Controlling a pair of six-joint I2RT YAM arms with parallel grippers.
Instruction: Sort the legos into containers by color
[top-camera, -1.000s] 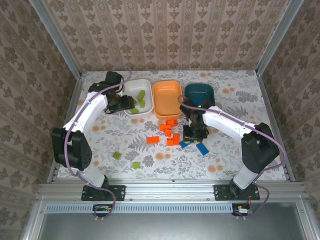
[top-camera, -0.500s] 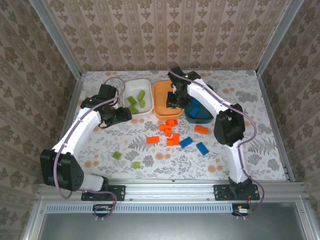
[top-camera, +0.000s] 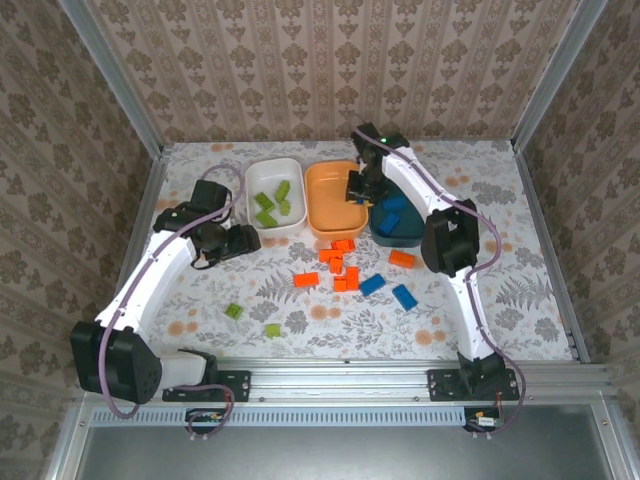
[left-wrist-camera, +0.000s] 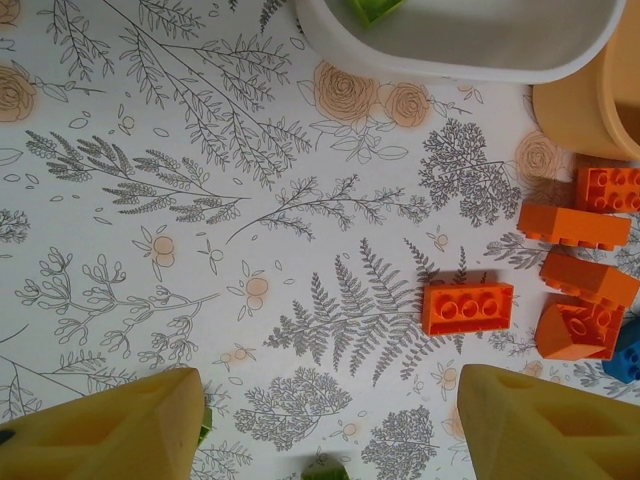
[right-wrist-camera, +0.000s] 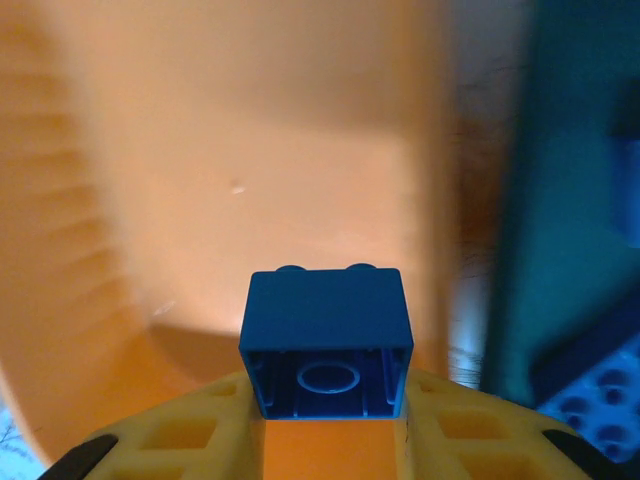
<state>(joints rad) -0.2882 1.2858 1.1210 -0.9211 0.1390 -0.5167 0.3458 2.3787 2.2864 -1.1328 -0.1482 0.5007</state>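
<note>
The blue brick (right-wrist-camera: 326, 340) sits pinched in the right gripper (right-wrist-camera: 326, 405), above the orange tub (right-wrist-camera: 250, 150), with the teal tub (right-wrist-camera: 560, 200) just beside it. The step in hand looks like carrying blue to teal. Next, the brick needs to clear the teal rim before release. The left gripper (left-wrist-camera: 325, 425) hangs spread and empty over the table (left-wrist-camera: 200, 150), near loose orange bricks (left-wrist-camera: 467, 307).

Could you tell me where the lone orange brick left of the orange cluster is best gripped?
Probably by its two long side walls, from straight above. The lone orange brick lies flat, studs down, with bare table along both long sides; the orange cluster sits near one short end.
</note>
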